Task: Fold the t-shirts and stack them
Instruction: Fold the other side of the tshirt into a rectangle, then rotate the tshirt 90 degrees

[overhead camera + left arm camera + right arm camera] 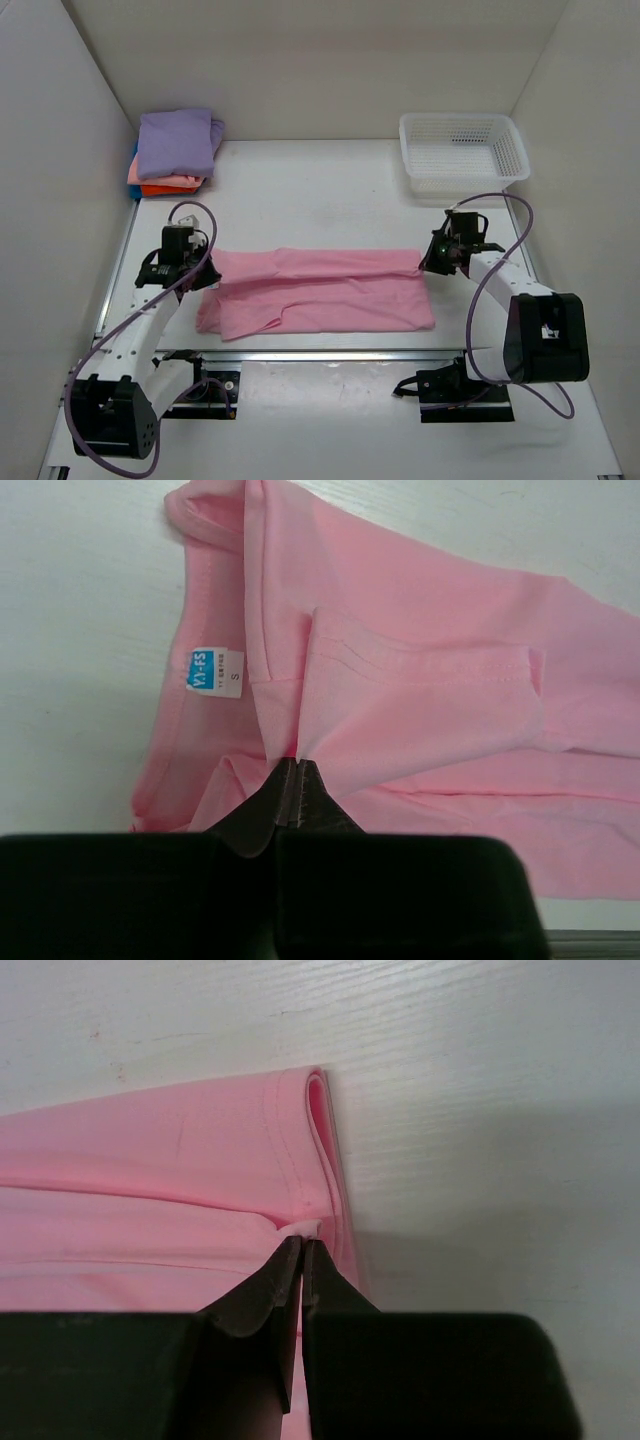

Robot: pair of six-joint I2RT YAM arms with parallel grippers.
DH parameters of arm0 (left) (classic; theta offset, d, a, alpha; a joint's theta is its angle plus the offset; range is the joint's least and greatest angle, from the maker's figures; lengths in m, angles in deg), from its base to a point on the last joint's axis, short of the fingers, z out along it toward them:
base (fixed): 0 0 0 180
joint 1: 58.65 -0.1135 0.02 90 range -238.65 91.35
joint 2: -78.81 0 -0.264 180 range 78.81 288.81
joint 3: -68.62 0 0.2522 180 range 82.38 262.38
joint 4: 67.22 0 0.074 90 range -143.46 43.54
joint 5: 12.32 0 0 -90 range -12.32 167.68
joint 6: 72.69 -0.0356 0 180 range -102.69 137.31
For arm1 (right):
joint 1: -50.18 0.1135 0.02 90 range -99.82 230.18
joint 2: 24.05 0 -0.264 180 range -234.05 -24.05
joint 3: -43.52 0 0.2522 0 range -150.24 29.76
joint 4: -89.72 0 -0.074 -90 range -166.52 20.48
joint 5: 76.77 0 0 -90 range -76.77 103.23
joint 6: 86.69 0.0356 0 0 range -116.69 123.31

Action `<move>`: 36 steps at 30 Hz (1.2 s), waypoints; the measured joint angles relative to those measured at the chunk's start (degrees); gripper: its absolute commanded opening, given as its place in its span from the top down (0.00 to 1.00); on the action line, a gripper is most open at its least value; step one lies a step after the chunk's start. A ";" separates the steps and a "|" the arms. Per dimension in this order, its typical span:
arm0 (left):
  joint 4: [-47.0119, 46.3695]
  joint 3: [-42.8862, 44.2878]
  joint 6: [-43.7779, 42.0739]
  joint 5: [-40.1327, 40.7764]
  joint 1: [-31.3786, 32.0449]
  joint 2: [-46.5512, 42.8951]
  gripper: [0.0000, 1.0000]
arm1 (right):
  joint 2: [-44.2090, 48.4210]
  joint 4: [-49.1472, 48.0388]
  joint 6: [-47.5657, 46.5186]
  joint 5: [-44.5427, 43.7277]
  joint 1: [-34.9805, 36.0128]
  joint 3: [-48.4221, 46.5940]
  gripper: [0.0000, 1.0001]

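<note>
The light pink t-shirt [320, 290] lies flat across the middle of the table [310, 195], stretched between the 2 arms. The left gripper [291, 772] is pressed together on a fold of cloth at the collar end, near the white neck label [214, 670]. The right gripper [302, 1245] pinches the doubled hem at the opposite end. The folded stack [175, 150], lavender on top, sits at the far left corner, well apart. The white mesh basket [462, 150] stands far right.

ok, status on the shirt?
Left gripper shut on pink shirt, collar end. Right gripper shut on hem end. Shirt lying on table. Basket, folded stack clear at back.
</note>
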 measured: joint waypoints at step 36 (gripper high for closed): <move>5.68 1.36 8.70 0.50 7.67 3.13 0.95 | 2.67 8.96 -0.74 2.80 0.87 -5.84 1.00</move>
